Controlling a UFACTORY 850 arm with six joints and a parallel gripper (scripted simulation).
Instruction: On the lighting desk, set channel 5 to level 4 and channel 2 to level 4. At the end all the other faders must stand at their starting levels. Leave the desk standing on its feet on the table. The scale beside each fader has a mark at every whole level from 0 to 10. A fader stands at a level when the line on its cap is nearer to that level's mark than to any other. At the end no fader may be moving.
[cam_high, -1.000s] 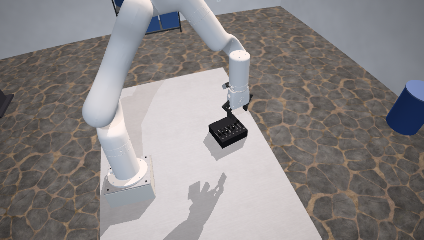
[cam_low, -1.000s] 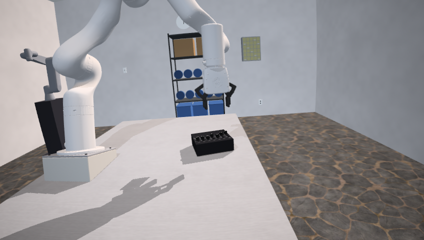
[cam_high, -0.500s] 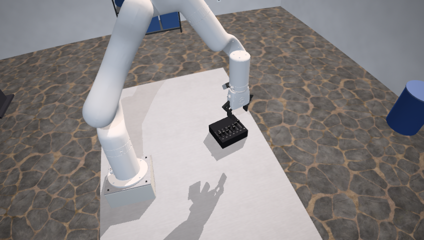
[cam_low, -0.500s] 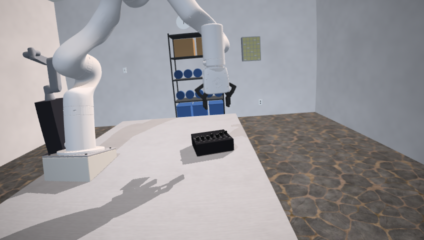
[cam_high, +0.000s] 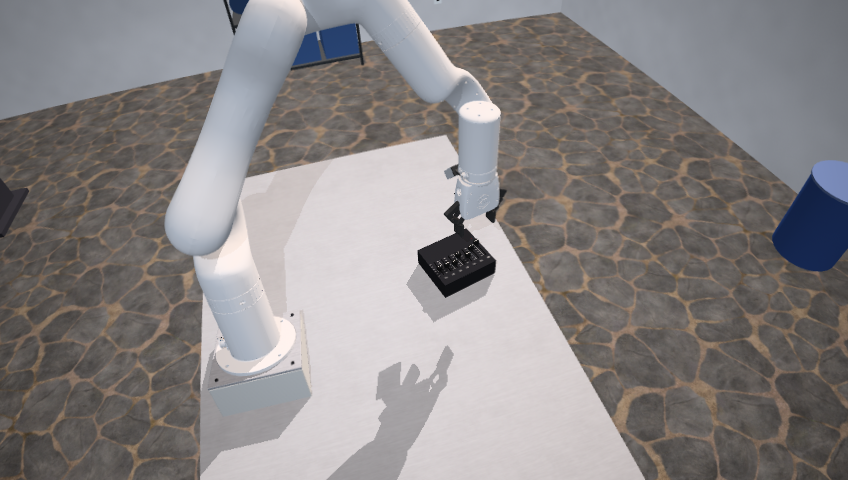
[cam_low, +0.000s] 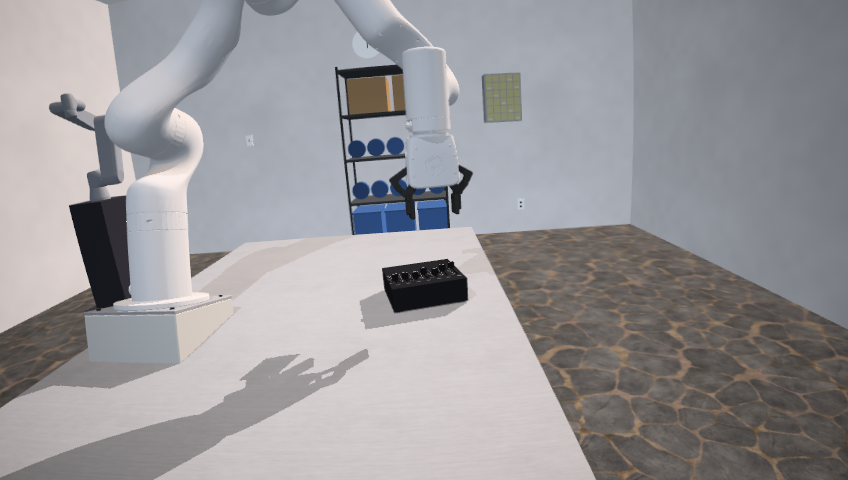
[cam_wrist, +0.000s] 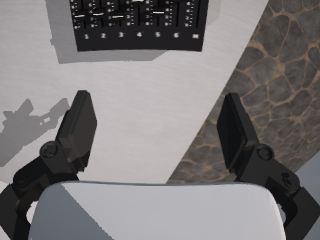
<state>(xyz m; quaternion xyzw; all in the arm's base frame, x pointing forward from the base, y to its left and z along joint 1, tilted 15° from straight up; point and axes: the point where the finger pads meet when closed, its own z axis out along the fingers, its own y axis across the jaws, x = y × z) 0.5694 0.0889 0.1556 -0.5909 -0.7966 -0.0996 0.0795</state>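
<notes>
The lighting desk (cam_high: 458, 265) is a black box with a row of several faders, standing flat on the white table near its right edge. It also shows in the exterior view (cam_low: 424, 283) and at the top of the wrist view (cam_wrist: 139, 4), where the pale lines on the fader caps sit at differing heights. My gripper (cam_low: 432, 206) is open and empty. It hangs well above the table, at the near side of the desk, fingers pointing down (cam_high: 473, 221). In the wrist view the two fingers frame bare table and the table's edge, clear of the desk.
The table's right edge (cam_wrist: 220, 100) runs just beside the desk, with stone floor beyond. The arm's base (cam_high: 257, 362) stands at the table's left side. A shelf with blue items (cam_low: 386, 154) is behind the table, and a blue cylinder (cam_high: 815, 217) stands far right.
</notes>
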